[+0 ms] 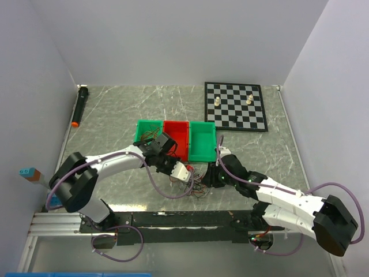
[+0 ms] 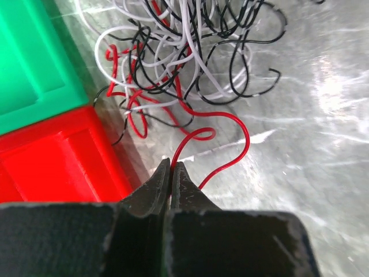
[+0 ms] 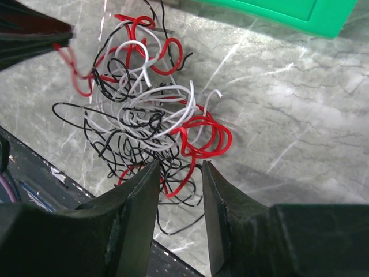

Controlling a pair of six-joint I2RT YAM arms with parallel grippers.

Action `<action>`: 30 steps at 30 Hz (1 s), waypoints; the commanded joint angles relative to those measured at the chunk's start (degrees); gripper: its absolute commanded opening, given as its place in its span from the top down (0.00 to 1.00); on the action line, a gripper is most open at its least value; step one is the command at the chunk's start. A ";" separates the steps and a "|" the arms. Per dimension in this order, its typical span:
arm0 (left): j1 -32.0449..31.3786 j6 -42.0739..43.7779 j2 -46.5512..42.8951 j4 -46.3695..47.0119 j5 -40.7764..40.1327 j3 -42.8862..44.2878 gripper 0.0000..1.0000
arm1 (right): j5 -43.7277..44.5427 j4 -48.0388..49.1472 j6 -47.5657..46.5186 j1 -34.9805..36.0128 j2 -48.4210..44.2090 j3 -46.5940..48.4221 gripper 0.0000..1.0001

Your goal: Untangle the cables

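Pinching one red strand of the cables [image 2: 179, 63], the left jaws are pressed fully together, with no gap showing between their tips. The strand leaves the tips, swings out in a wide loop over the bare tabletop [image 2: 311, 115] and runs back up into the tangle.

That tangle is a loose heap of thin red, white and black wires. It lies on the marble-patterned tabletop just in front of a row of three bins: a green bin [image 1: 149, 130] on the left, a red bin [image 1: 176, 138] in the middle and a second green bin [image 1: 203, 141] on the right. In the left wrist view the nearest wires lie just beside the bin walls.

The right jaws stand apart and grip nothing. They hang over the near edge of the heap, and black and red loops show in the gap between them. Whether their tips touch any wire cannot be told. In the right wrist view the left jaws appear at the upper left, with the red strand stretched from them towards the heap.

From above, the left arm [image 1: 109, 158] and the right arm [image 1: 277, 199] both reach inward to the heap. A chessboard [image 1: 235, 107] with a few pieces [image 1: 217, 101] lies at the far right. A black stick [image 1: 79, 107] with an orange tip lies at the far left.
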 commanded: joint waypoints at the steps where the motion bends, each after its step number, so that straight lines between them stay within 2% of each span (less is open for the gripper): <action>1: -1.26 -3.95 -7.83 -4.39 1.16 3.82 0.99 | 2.25 -2.50 -2.10 0.38 -2.73 3.28 0.55; 10: -6.26 -15.20 -21.20 -11.68 -1.56 14.80 0.99 | 1.55 -2.60 -7.54 0.73 -5.81 7.67 0.34; 15: -8.73 -18.63 -25.77 -10.11 -3.58 17.53 0.99 | 1.99 0.82 -11.59 3.63 -6.08 10.93 0.26; 22: -11.02 -22.77 -27.10 -9.58 -5.96 19.64 0.99 | 0.50 9.44 -11.87 9.34 -3.00 12.43 0.24; 30: -11.90 -22.76 -28.33 -6.42 -12.36 19.82 0.99 | -3.90 10.67 -8.88 11.89 2.62 11.38 0.25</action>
